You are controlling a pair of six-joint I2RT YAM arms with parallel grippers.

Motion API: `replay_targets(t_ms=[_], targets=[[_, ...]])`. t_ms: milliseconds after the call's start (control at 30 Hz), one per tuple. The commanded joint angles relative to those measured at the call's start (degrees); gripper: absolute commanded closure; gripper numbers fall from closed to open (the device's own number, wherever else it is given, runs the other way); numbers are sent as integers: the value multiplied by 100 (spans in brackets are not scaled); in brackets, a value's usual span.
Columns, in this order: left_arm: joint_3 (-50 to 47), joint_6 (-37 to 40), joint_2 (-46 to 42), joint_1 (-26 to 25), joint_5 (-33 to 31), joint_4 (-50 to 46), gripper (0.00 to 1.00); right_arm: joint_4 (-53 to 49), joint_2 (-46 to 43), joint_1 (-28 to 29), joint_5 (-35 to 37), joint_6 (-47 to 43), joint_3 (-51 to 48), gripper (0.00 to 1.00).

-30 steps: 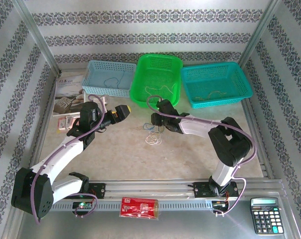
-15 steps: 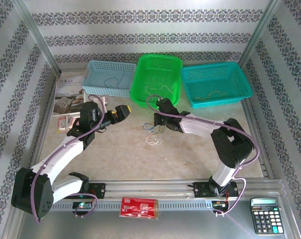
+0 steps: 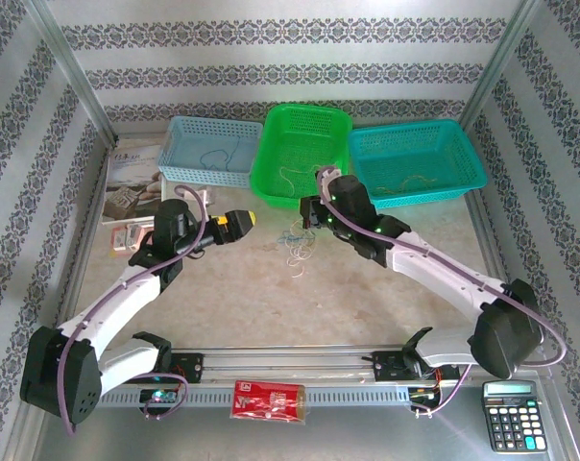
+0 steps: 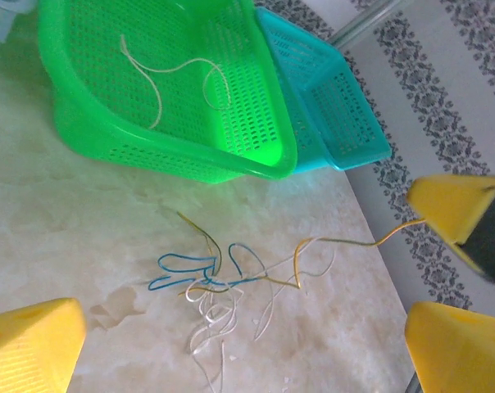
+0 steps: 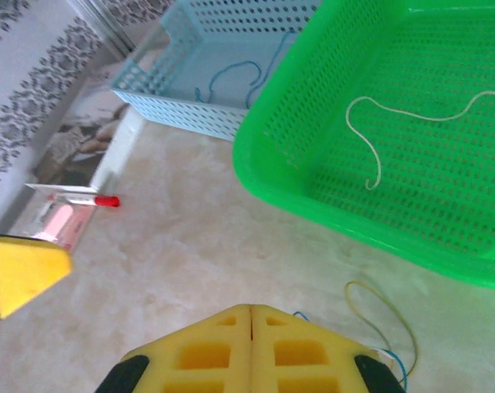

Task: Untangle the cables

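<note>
R arm is now stretched out, vs. folded back 0.5 s ago. R gripper (image 3: 310,213) has been carried up and away, toward the front wall of the green basket (image 3: 309,134). Its pads are pressed flat together in the R wrist view. In the L wrist view a tan-yellow strand (image 4: 346,241) is pinched at its tip and drawn out from the clump.

The cables (image 3: 298,248) have been dragged a bit toward the baskets and spread out. Judged: one strand is being pulled free, but separation isn't done yet, as its far end is still crossed w/ the blue loops.

L gripper (image 3: 242,220) is held wide apart w/ nothing in it, just L of the clump, and has barely moved.

The clump is found on the table (image 3: 271,307), between the two grippers and near the green basket. It is made up of thin curly cords: blue loops, pale whitish curls underneath, and tan-yellow running thru both.
</note>
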Motion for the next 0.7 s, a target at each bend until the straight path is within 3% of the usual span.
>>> replay_targets(t_ms=[0, 667], targets=[[-98, 388, -98, -183, 217, 456, 0, -87, -258, 95, -281, 180, 170, 100], [590, 1124, 765, -1436, 77, 1067, 0, -158, -601, 444, -589, 415, 515, 100]])
